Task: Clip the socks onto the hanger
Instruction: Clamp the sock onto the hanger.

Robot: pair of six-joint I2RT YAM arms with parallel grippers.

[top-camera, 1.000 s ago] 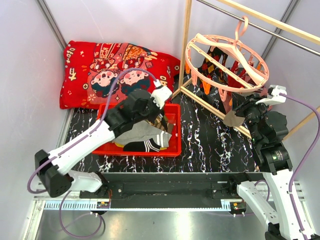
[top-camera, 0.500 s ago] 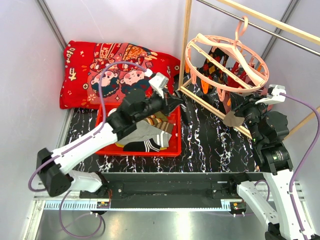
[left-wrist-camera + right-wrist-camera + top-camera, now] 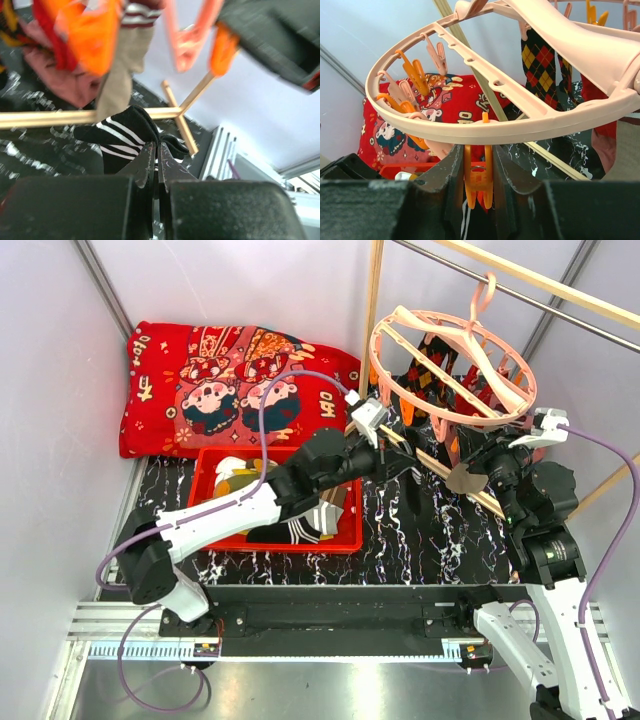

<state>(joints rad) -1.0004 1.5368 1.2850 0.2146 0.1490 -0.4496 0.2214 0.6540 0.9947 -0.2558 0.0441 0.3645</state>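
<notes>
On the left half of the tabletop [image 3: 430,540], toward its near edge, socks [image 3: 297,530] are held in a red basket [image 3: 345,540], and bare room is seen to its right. Over that room a black striped sock [image 3: 125,132] is pinched between the jaws of the left gripper [image 3: 156,150]. Toward the far right corner, an orange clip [image 3: 479,185] of the hanger [image 3: 530,127] is clamped by the jaws of the right gripper [image 3: 478,150].

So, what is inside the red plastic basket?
In the red plastic basket lie a black sock with white stripes and a yellow-and-white sock. The white left arm covers the middle, so more cannot be told.
</notes>
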